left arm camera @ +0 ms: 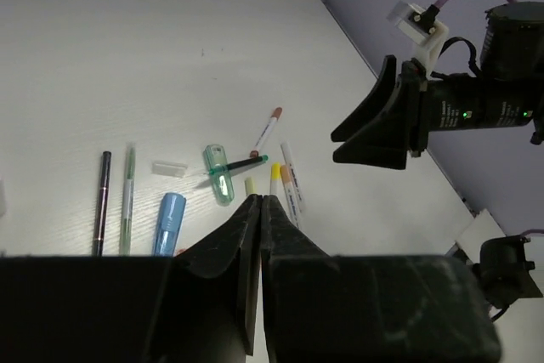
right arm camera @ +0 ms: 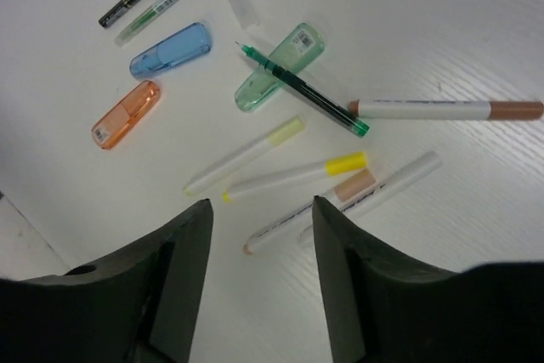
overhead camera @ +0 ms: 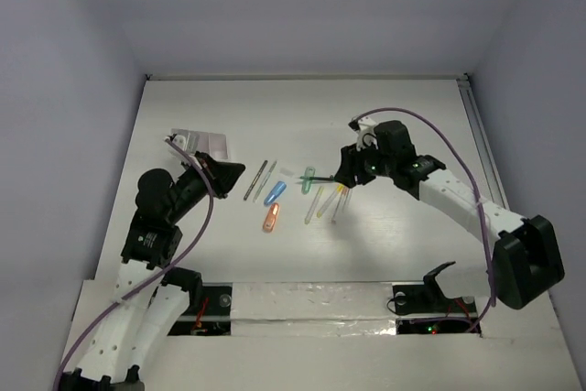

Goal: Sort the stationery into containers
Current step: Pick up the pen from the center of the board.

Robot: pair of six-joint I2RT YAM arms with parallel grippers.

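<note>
The stationery lies loose mid-table: an orange marker (right arm camera: 126, 114), a blue marker (right arm camera: 170, 50), a green marker (right arm camera: 280, 67) with a dark green pen (right arm camera: 302, 91) across it, yellow-capped pens (right arm camera: 293, 174) and a brown-capped white pen (right arm camera: 446, 109). My right gripper (right arm camera: 262, 203) hangs open just above the yellow and white pens, nothing between its fingers. My left gripper (left arm camera: 259, 201) is shut and empty, off the table to the left of the pile. The white container tray (overhead camera: 215, 141) sits at the far left behind the left gripper (overhead camera: 231, 171), partly hidden by it.
A black pen (left arm camera: 103, 201) and a thin green pen (left arm camera: 127, 197) lie side by side left of the blue marker. A loose clear cap (left arm camera: 168, 167) rests to the right of them. Walls enclose the table at the back and on both sides.
</note>
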